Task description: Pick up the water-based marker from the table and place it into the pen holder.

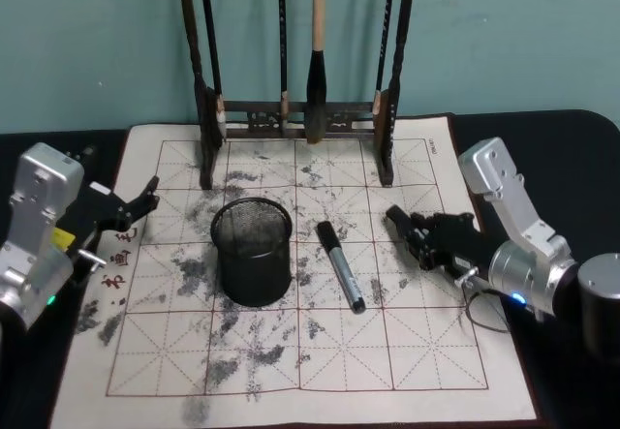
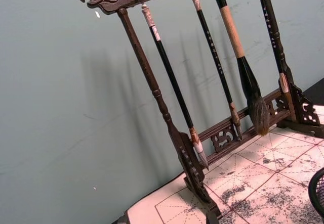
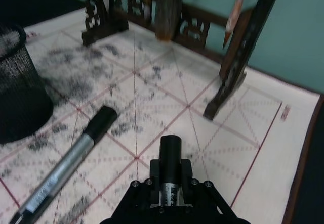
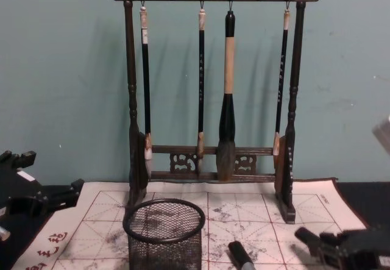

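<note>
While the ink-stained gridded mat [image 1: 407, 352] bears the empty round black wire-mesh pen holder [image 1: 254, 279], nothing is done: left gripper [image 1: 147, 199] parked at the mat's left edge, jaws apart; right gripper [image 1: 402, 226], grip impossible to tell, near the grey black-capped water-based marker [image 1: 341, 264] lying just right of the holder.

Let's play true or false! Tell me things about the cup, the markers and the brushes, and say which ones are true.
1. A grey marker lies on the mat beside the mesh cup. True.
2. The cup has tipped over. False: it stands upright.
3. Four brushes hang on the rack. True.
4. The right tool is empty. False: it grips a second marker.
5. The left tool touches the cup. False: it sits apart, at the mat's left edge.
</note>
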